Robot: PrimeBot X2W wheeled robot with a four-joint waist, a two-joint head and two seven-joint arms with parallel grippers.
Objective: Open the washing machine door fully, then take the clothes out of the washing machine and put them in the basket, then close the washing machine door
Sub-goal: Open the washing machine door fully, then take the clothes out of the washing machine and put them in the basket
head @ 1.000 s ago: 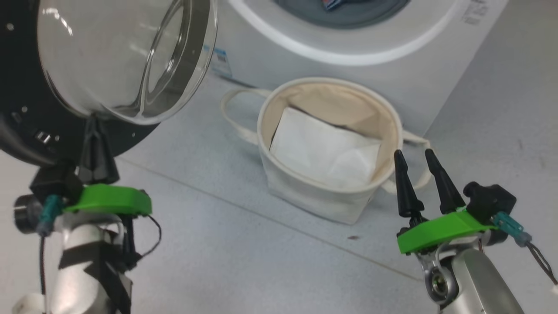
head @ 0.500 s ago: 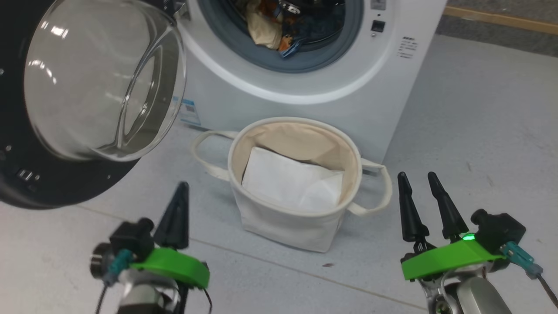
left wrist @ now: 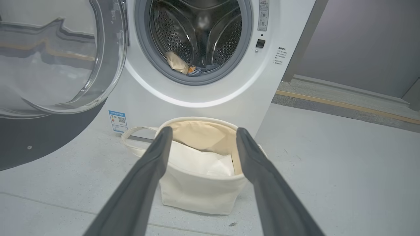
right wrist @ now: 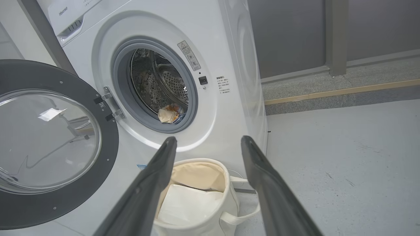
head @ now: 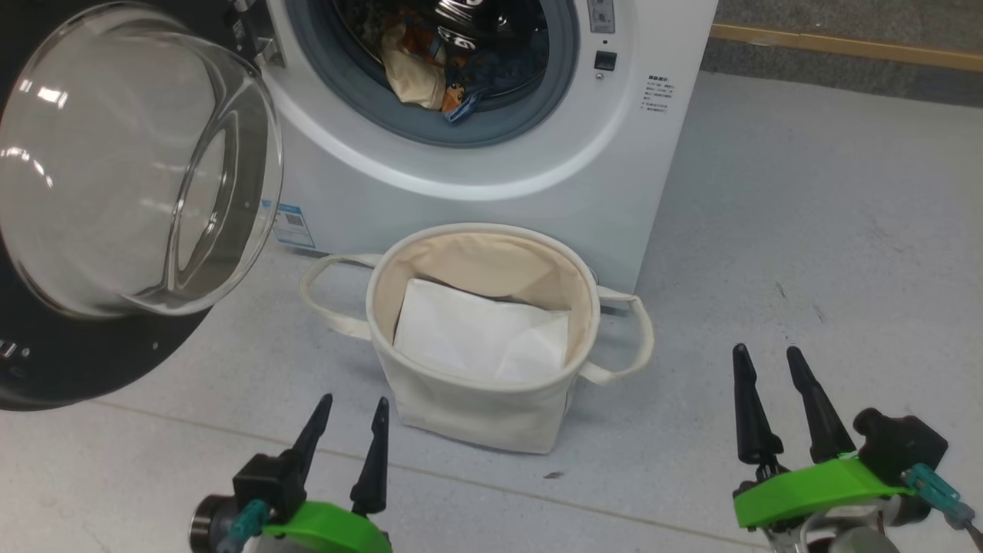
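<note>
On the left, the washing machine door [head: 77,369] stood wide open. My left gripper [head: 353,401] hung open and empty near the basket [head: 476,418]. The clothes [head: 430,77] lay just inside the washing machine [head: 499,192]. My right gripper [head: 766,351] was open and empty too. Door step looked done; next, reach in.

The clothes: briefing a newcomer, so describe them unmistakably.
Start at the white washing machine, door swung open. Low in its grey-ringed drum mouth lie the crumpled clothes. Unlike the plain white sheet in the basket, they are blue, orange and cream.
</note>
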